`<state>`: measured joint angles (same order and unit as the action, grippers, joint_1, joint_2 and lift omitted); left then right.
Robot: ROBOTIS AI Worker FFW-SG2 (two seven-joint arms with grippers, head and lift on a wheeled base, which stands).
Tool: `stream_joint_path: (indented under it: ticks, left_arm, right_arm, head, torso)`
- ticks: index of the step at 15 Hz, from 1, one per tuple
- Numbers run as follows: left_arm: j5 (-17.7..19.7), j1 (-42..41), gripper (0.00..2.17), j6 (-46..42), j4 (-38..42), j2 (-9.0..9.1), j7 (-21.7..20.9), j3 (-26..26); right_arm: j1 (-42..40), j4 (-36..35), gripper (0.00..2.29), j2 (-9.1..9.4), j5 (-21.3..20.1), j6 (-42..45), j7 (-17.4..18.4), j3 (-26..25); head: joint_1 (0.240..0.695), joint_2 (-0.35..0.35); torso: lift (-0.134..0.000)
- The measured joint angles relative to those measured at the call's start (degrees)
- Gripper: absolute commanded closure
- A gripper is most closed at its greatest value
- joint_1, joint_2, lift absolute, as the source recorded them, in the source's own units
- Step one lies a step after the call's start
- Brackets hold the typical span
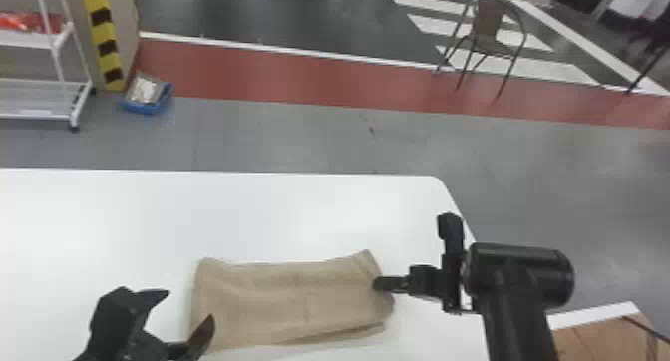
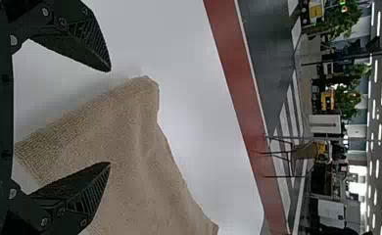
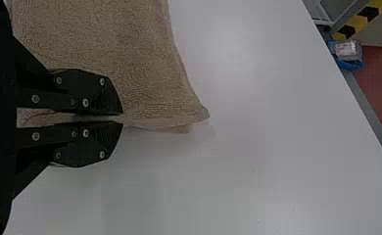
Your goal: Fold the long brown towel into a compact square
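- Brown towel (image 1: 294, 302) lies on the table (image 1: 99, 225), soft and light.
- Left gripper (image 2: 109, 117) gapes at its left end; grasp by corners.
- Right gripper (image 3: 120, 118) seems closed on the right edge.

Brown towel (image 1: 294, 300), white table (image 1: 149, 220), yellow-and-black striped post (image 1: 105, 41).

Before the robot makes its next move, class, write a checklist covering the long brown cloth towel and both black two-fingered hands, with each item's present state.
1. Long brown cloth towel on the smooth white table: ok.
2. Black two-fingered left hand open near the towel's left end: ok.
3. Black two-fingered right hand closed at the towel's right edge: ok.
4. Firmness of that grip: cannot tell.
5. Towel in a compact square: not ok, it is oblong.
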<state>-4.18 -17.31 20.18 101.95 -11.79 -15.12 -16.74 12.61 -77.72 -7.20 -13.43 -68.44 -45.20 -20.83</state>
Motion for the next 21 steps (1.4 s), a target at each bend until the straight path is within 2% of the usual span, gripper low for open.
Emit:
stream_joint_path:
  ticks: [3,8,12,13,17,20,21]
  left_arm:
    - [-0.22,0.19,0.23,1.78,0.00,-0.03,0.00,0.03]
    - [0.22,0.62,0.23,2.76,0.08,-0.02,-0.17,0.62]
    - [2.02,0.77,0.23,2.75,0.58,0.00,-0.72,3.56]
    - [2.75,0.78,0.23,2.41,0.69,-0.03,-0.68,4.57]
    - [6.37,0.79,0.23,-1.80,1.03,-0.32,-0.57,10.75]
    - [7.05,0.79,0.23,-9.46,-1.64,-0.94,0.06,14.14]
    - [7.45,0.84,0.23,-12.95,-3.17,-1.16,0.28,15.17]
  right_arm:
    - [-0.50,-2.55,1.06,0.03,1.02,-3.15,-0.57,-0.03]
    - [-1.67,-11.60,1.05,0.30,2.30,-12.78,-1.86,0.41]
    - [-1.86,-15.16,1.05,0.85,2.94,-15.48,-1.94,1.08]
    - [-1.92,-16.11,1.05,1.55,3.13,-15.23,-1.80,1.27]
    - [-1.24,-21.95,1.05,6.44,4.33,-16.29,0.36,4.67]
    - [-0.57,-25.79,1.06,7.07,5.96,-18.76,3.50,9.06]
    - [-0.58,-26.89,1.06,7.09,7.61,-19.41,5.40,10.71]
  head:
    - [0.695,-0.302]
    - [0.695,-0.276]
    - [0.695,-0.245]
    - [0.695,-0.228]
    - [0.695,-0.089]
    - [0.695,0.010]
    - [0.695,0.034]
  torso:
    - [0.000]
    - [0.000]
    - [0.000]
    - [0.000]
    - [0.000]
    - [0.000]
    - [0.000]
